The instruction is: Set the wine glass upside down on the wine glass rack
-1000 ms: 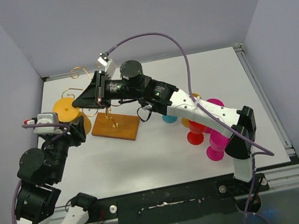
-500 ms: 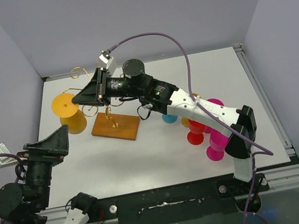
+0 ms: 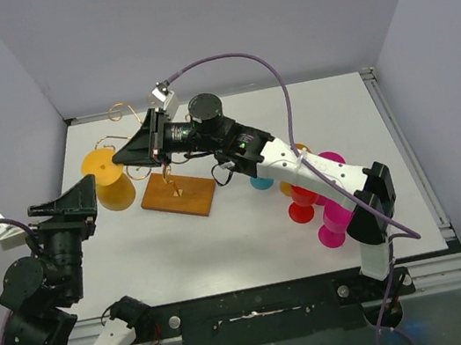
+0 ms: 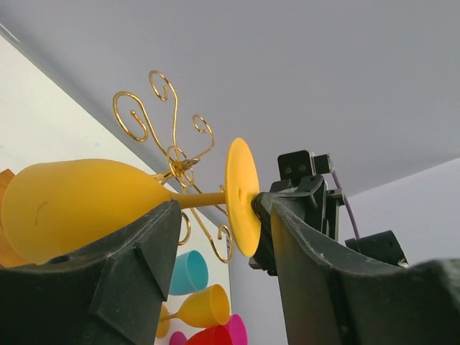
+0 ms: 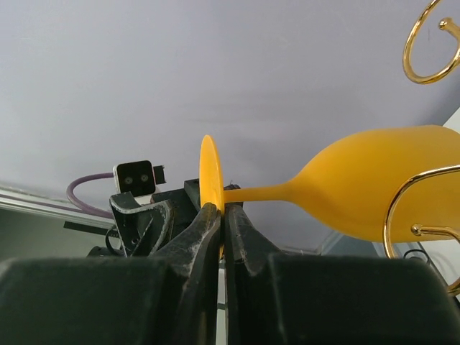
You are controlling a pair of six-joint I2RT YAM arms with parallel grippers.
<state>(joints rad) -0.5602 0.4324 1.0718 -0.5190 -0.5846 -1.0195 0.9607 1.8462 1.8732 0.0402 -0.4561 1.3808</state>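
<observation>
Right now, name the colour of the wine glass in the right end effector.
The wine glass is yellow-orange; the right wrist view shows it best.

Top camera looks down from behind; both wrist cameras closely face the wine glass (image 4: 79,205).

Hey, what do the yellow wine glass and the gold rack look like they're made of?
The wine glass: opaque matte yellow, so probably plastic. The rack: thin shiny gold wire, likely metal, on a brown base, seemingly wood.
</observation>
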